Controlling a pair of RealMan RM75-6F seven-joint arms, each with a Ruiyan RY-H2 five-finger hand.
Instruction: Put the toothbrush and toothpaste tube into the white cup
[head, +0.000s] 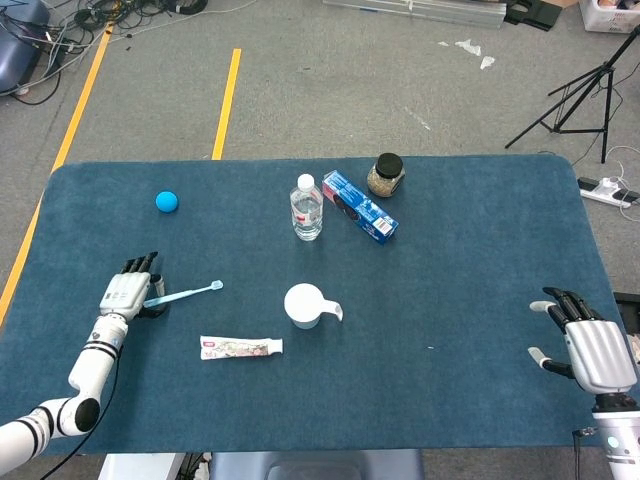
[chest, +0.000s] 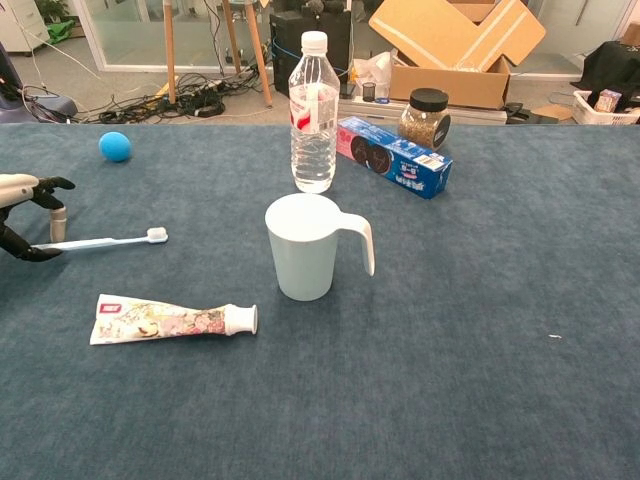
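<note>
Now your left hand (head: 127, 292) pinches the toothbrush (head: 185, 293) handle at the white cup's (head: 303, 305) nine o'clock; the toothpaste tube (head: 240, 347) lies at its seven. Your right hand (head: 588, 345) rests spread, empty.

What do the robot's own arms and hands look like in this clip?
The left hand and right hand have silver-grey backs and black fingers. The left arm is white, in rounded segments with black joint bands; a thin black cable runs alongside it. Little of the right arm shows.

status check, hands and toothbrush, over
Left robot hand pinching toothbrush handle. Right robot hand open, idle. Toothpaste tube flat beside white cup. Path clear.
</note>
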